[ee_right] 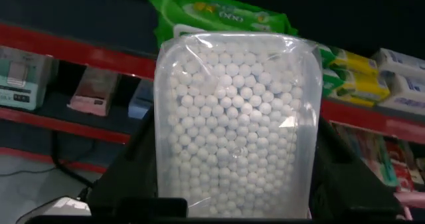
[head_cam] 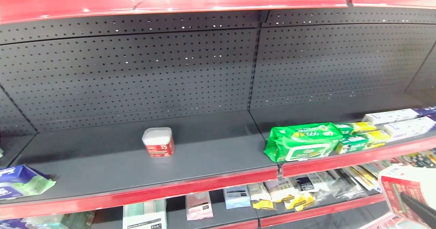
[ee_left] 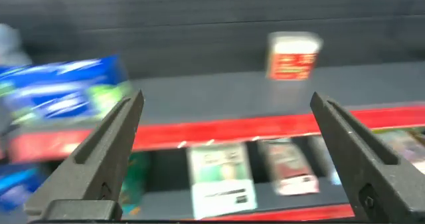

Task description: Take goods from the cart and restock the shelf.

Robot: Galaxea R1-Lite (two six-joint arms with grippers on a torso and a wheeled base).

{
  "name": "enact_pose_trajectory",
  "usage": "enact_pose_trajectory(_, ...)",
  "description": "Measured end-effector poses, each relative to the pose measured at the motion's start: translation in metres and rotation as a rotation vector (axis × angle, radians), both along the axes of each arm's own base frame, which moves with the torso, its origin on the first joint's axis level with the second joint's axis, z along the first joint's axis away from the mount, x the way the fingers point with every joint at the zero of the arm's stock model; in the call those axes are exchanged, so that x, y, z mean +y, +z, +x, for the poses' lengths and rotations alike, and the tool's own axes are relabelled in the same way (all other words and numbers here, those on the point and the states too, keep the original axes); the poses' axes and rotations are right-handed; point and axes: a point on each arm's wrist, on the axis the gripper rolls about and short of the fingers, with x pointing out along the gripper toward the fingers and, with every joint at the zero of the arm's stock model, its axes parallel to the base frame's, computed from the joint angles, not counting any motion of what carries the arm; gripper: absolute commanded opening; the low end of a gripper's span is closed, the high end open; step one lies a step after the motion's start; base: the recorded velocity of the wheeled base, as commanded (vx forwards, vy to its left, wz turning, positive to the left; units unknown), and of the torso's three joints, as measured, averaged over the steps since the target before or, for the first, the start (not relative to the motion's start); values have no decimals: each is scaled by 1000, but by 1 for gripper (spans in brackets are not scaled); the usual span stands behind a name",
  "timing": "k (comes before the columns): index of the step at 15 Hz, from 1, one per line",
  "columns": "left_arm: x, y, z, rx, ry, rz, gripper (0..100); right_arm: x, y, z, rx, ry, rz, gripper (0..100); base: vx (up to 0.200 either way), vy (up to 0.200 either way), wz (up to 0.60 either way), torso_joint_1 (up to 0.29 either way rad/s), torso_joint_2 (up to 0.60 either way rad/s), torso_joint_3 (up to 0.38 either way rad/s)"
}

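**Cotton swab tub in the right gripper, shelf straight ahead**

Closest in, the right gripper (ee_right: pixel 238 151) has its dark fingers clamped on either side of a held tub (ee_right: pixel 238 78). It is a rounded-square tub in clear plastic, packed full of cotton swabs, their white tips showing, with a red printed label (head_cam: pixel 400 191) wrapped round its side. It hangs in front of the shelf, off the right end and below the front edge.

Over to the left gripper (ee_left: pixel 226 99): fingers spread wide, nothing between them, facing the shelf's red front edge (head_cam: pixel 136 191).

On to the dark grey shelf (head_cam: pixel 204 154) itself. A second tub (head_cam: pixel 158 142), white lid and red label, stands upright alone mid-shelf, well back from the front edge. At the left end a soft blue-and-green pack (head_cam: pixel 20 183) lies near the front edge. Right of centre, a glossy green wipes pack (head_cam: pixel 301 142) sits right at the front edge, with yellow-green packs (head_cam: pixel 362 137) just beside it and white boxes (head_cam: pixel 398 120) towards the right end. Most of the print on them is too small to make out.

Behind everything runs the perforated dark back panel (head_cam: pixel 136 76).
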Motion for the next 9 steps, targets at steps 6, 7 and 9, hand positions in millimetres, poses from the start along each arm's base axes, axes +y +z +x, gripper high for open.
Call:
enact_pose_trajectory(6,0,0,0,1,-11,8,100,-1,7,-2,-42,-4,-21,0,0,0,200,-1,2,2)
enact_pose_trajectory(7,-1,0,0,3,-27,8,100,-2,9,-5,-64,-6,-20,0,0,0,0,0,0,0)
enact_pose_trajectory(9,-2,-3,1,20,-70,11,100,-3,11,-12,-104,-7,-14,0,0,0,0,0,0,0)
